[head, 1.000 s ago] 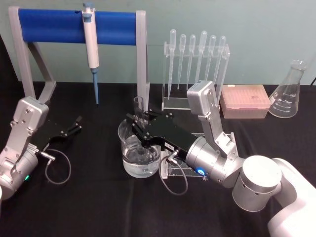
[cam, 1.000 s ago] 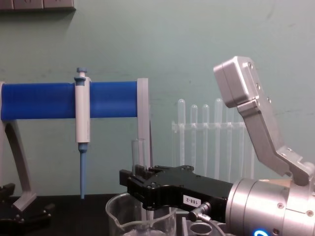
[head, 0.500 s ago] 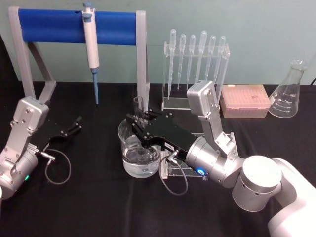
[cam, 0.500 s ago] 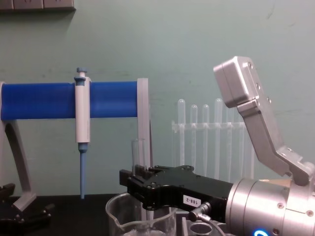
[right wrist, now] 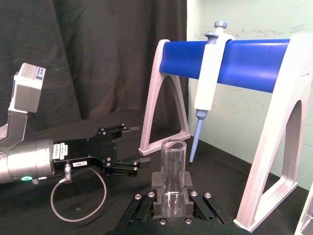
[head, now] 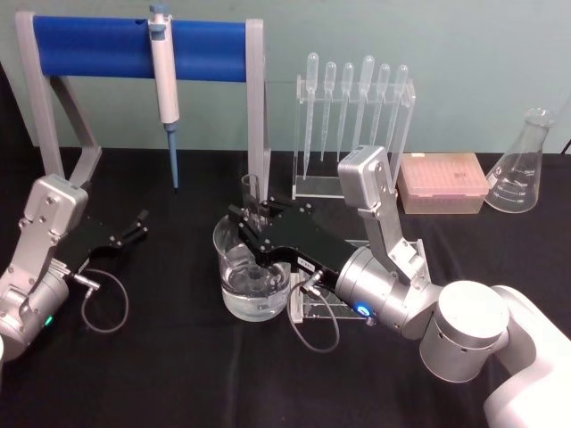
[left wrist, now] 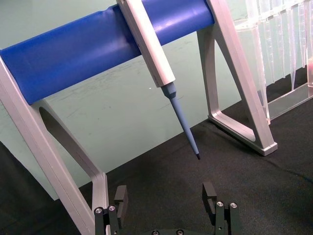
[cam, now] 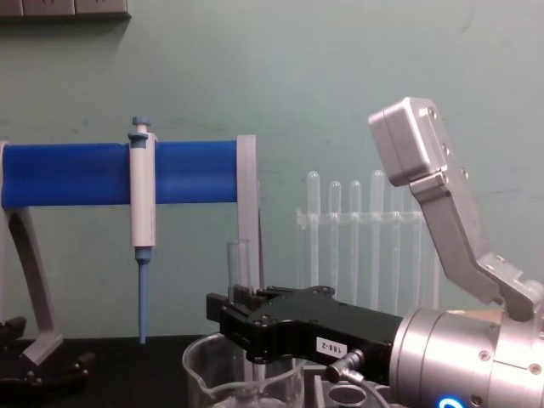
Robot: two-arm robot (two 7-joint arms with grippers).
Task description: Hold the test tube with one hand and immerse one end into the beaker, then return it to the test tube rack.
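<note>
Firmly around test tube (right wrist: 172,171), right end effector (right wrist: 171,203)

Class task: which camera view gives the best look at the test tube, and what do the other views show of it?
The right wrist view: the test tube stands upright, close, clamped by the right gripper. The head view shows its open top above the beaker. The chest view shows its upper part behind the gripper.

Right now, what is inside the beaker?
Clear liquid and the lower end of the test tube, held upright by the right gripper. The gripper covers part of the beaker, hiding the tube's tip.
</note>
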